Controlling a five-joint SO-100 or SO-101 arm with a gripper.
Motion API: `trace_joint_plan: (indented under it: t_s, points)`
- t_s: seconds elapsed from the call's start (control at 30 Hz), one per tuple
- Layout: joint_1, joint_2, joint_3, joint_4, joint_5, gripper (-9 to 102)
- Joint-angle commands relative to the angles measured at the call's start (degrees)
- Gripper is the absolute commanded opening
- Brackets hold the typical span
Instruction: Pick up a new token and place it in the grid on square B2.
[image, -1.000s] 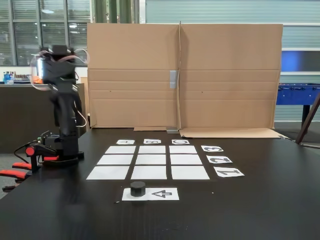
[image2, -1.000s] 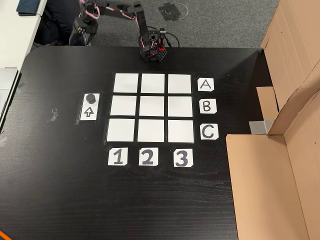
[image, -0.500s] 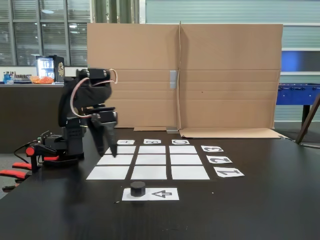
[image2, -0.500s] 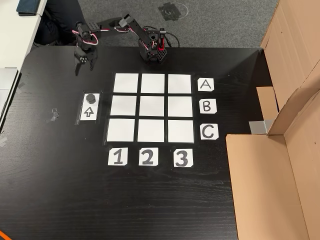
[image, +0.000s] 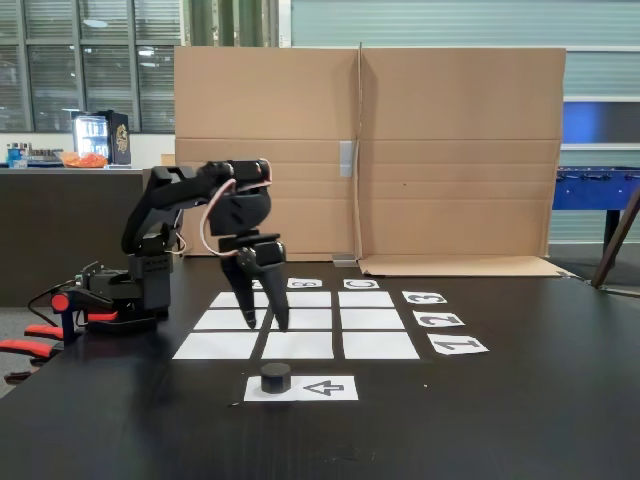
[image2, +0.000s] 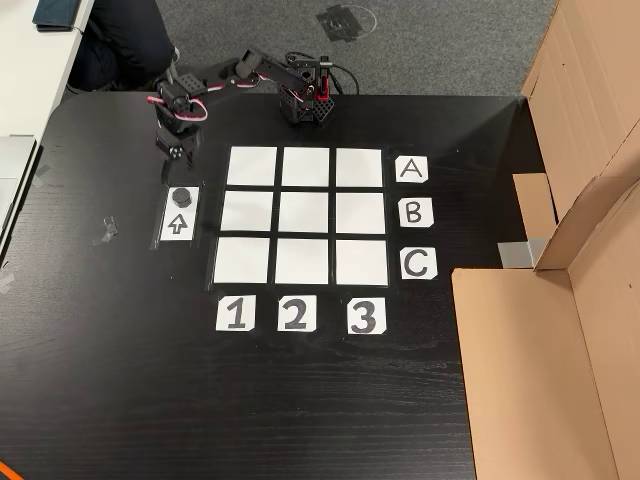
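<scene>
Fixed view, token (image2: 181, 195) just below open tool (image2: 176, 172)

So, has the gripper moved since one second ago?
Yes. In the top-down fixed view the gripper has swung from beyond the table edge to just above the token on the arrow sheet.

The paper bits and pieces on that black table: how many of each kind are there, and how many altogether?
Plain white grid squares: 9
Letter cards (A, B, C): 3
Number cards (1, 2, 3): 3
Arrow sheet: 1
Black token, on the arrow sheet: 1
Total: 17
</scene>
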Motion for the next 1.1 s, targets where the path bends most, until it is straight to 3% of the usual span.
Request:
trace_joint_plan:
  t_s: [0.0,1.07]
  points:
    - [-1.1,-1.6,-4.9,0.4,0.6,29]
    - [-2.5,-14.9,-13.9,0.4,1.9,28]
